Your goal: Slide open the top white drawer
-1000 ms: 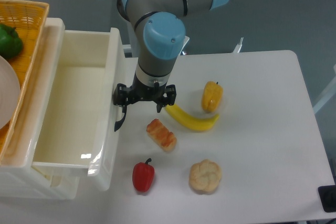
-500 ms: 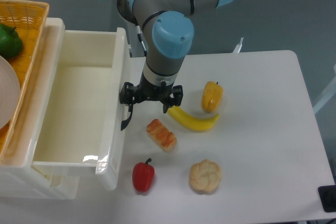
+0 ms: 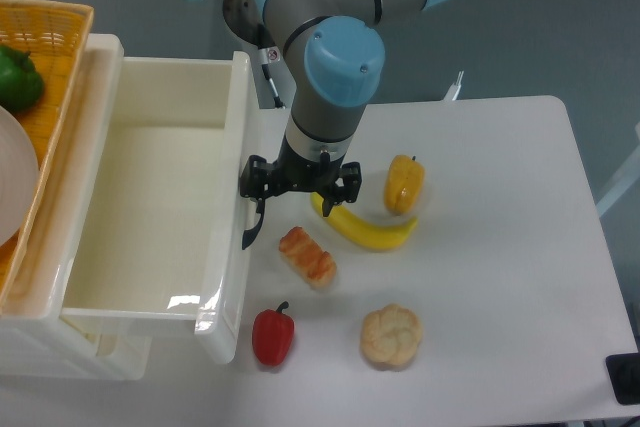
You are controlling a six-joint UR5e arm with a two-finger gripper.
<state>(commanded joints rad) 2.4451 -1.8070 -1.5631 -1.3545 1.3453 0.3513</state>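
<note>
The top white drawer [image 3: 150,207] stands pulled well out of the cabinet at the left, its deep tray empty and its front wall [image 3: 236,247] facing the table. Its curved black handle [image 3: 252,231] sticks out from that front wall. My gripper [image 3: 296,183] hangs straight down just right of the front wall. Its fingers are spread, and the left finger [image 3: 250,179] sits at the top end of the handle. The fingertips are in plain view below the wrist.
An orange wicker basket [image 3: 55,42] with a green pepper [image 3: 16,78] and a white plate [image 3: 10,187] sits on the cabinet. On the table lie a banana [image 3: 366,231], yellow pepper [image 3: 404,183], pastry [image 3: 307,256], red pepper [image 3: 273,335] and bun [image 3: 390,336]. The lower drawer [image 3: 95,352] shows beneath.
My gripper has moved right, and the drawer's front wall and handle have moved right with it, so the drawer stands further open.
</note>
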